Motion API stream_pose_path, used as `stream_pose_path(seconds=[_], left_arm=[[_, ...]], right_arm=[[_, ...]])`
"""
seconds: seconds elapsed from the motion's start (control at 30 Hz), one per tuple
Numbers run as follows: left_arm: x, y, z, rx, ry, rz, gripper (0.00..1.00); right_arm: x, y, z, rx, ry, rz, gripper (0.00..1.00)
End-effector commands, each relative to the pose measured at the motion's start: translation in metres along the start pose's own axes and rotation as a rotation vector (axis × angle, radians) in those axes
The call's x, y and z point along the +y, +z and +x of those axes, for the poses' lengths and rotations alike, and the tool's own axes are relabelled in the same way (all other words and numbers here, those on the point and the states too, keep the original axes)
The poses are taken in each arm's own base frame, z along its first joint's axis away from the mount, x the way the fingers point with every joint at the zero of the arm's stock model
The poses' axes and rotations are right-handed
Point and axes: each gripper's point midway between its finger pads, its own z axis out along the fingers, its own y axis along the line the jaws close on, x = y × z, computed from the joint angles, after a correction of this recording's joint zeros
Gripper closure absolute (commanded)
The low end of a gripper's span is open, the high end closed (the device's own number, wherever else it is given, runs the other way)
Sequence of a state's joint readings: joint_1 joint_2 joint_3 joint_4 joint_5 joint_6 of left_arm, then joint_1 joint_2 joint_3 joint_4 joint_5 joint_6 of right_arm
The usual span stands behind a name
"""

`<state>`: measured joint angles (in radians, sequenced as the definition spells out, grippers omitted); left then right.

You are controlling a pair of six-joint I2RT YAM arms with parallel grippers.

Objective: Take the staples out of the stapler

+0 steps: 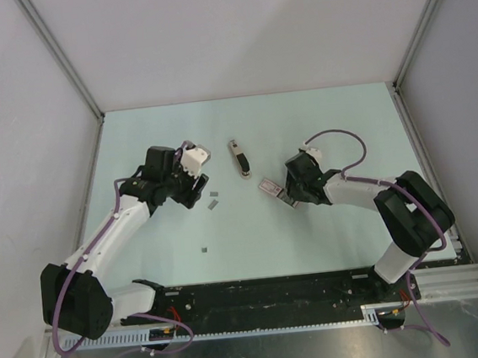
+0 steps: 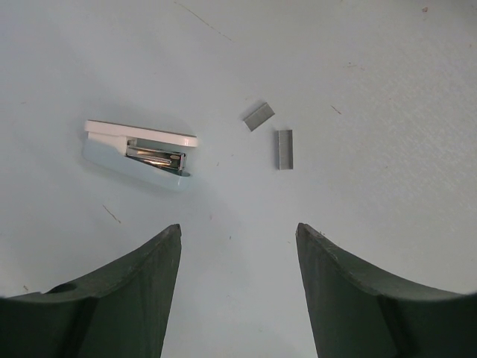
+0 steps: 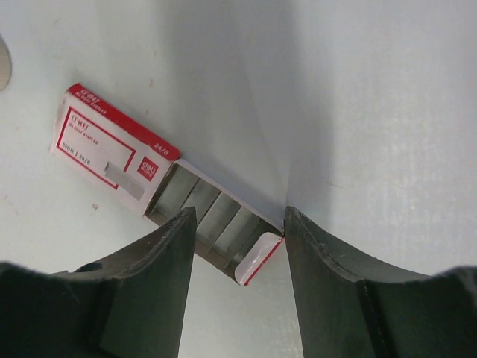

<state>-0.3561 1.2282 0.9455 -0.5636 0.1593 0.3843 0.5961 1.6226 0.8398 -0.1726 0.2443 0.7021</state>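
Observation:
The stapler [image 1: 238, 159] lies on the table at the back middle, pale with dark parts. In the left wrist view it [image 2: 138, 153] lies left of centre, its metal channel showing. Two short grey staple strips [image 2: 285, 149] lie beyond my left gripper [image 2: 237, 233], which is open and empty above bare table. They also show in the top view [image 1: 214, 200], beside the left gripper [image 1: 198, 191]. Another staple bit [image 1: 203, 250] lies nearer the front. My right gripper [image 3: 237, 220] is open, and its fingers straddle the open end of a staple box.
The red-and-white staple box [image 3: 112, 149] lies by the right gripper [image 1: 285, 198], its tray [image 3: 216, 216] slid out with several staple strips inside. It shows in the top view [image 1: 268, 186] right of the stapler. Grey walls enclose the table on three sides.

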Motion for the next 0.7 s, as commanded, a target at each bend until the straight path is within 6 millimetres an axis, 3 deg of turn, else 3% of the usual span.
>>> stream_pose_path(seconds=[0.0, 0.17, 0.47, 0.67], left_arm=[[0.003, -0.004, -0.007, -0.028, 0.019, -0.017, 0.32], [0.004, -0.003, -0.004, -0.02, 0.022, -0.025, 0.32], [0.005, -0.004, -0.005, -0.021, 0.021, -0.034, 0.32], [0.007, -0.005, -0.007, -0.023, 0.019, -0.039, 0.32]], right_arm=[[-0.005, 0.005, 0.05, 0.178, -0.125, -0.055, 0.45], [-0.001, 0.003, 0.04, 0.174, -0.157, -0.114, 0.43], [-0.01, -0.004, -0.033, 0.05, -0.053, -0.121, 0.4], [0.002, 0.002, -0.055, -0.005, -0.035, -0.099, 0.41]])
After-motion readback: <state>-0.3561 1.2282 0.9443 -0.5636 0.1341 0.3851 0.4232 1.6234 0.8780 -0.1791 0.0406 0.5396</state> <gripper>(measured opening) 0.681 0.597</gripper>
